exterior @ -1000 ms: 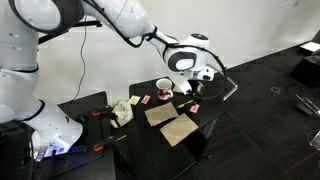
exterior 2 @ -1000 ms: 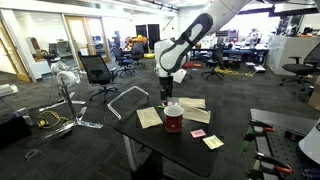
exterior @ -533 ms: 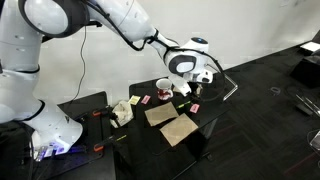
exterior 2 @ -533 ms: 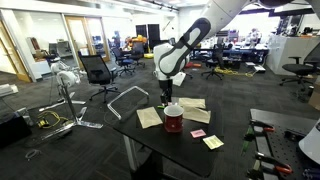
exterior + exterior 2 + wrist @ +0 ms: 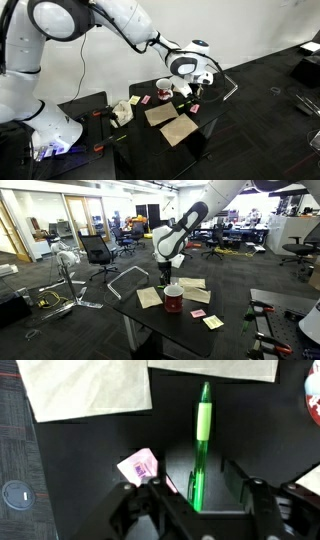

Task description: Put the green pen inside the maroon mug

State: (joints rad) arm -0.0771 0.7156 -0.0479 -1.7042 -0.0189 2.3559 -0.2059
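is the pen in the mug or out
Out. In the wrist view the pen lies flat on the table, between the sides of the open end effector. The mug stands apart from it.

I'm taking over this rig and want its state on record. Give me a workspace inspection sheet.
Surface: dark table, partly covered.
Job's things: green pen lying flat on the table; maroon mug upright, with the pen not in it.
Clutter: paper sheets, pink note, yellow note.
Grippers: end effector open and low, with one finger on each side of the pen.
Cables: black cable hanging behind the arm.
Surroundings: office chairs on carpeted floor.
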